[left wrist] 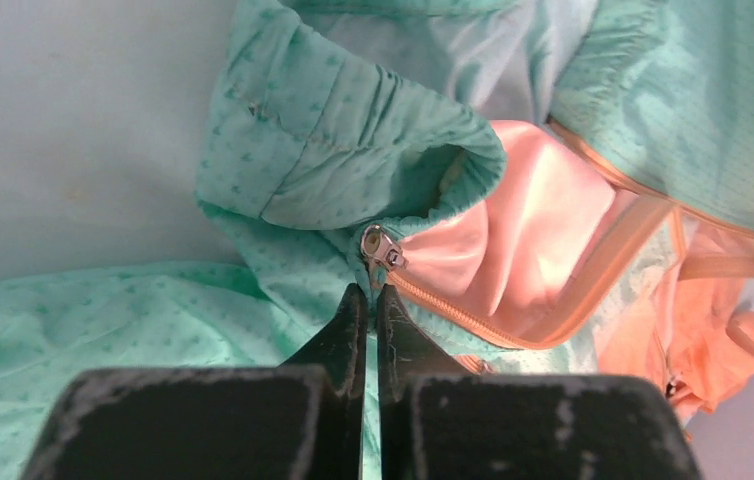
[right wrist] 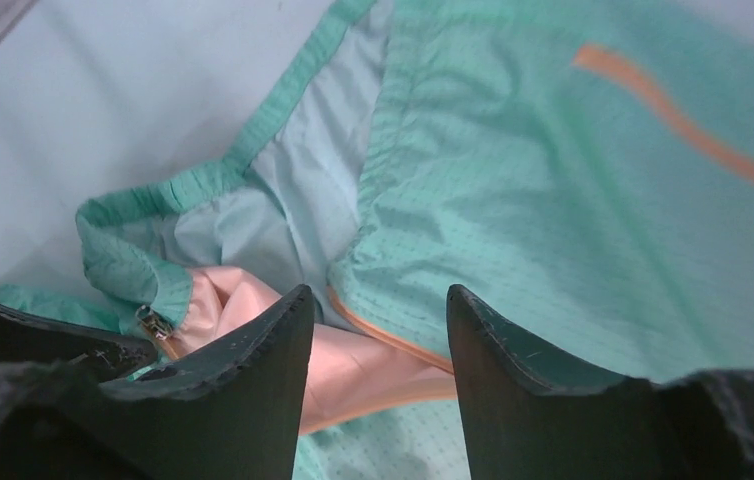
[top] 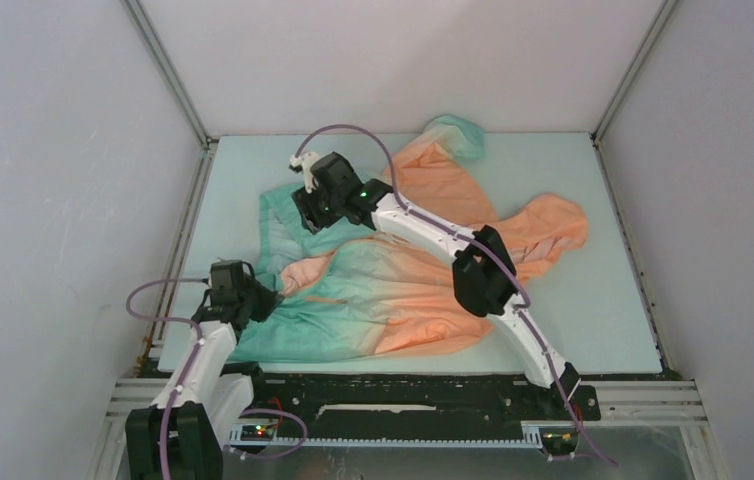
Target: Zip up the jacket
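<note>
The jacket (top: 403, 290) lies spread on the table, its teal hem to the left and its orange hood (top: 553, 225) to the right, with the front open. My left gripper (left wrist: 371, 293) is shut on teal hem fabric just below the silver zip slider (left wrist: 381, 247). From there the orange zip (left wrist: 473, 320) runs off to the right. My right gripper (right wrist: 378, 300) hangs open above the other front panel (right wrist: 553, 200), over its orange zip edge (right wrist: 383, 335) and the pink lining. The slider (right wrist: 156, 322) shows at its lower left. In the top view the left gripper (top: 245, 298) is at the hem and the right gripper (top: 305, 215) is farther back.
The pale table mat (top: 593, 310) shows around the jacket. White walls with metal corner posts (top: 168, 85) close in the left, back and right sides. A black rail (top: 403, 395) runs along the near edge by the arm bases. The right arm (top: 483, 270) arches over the jacket's middle.
</note>
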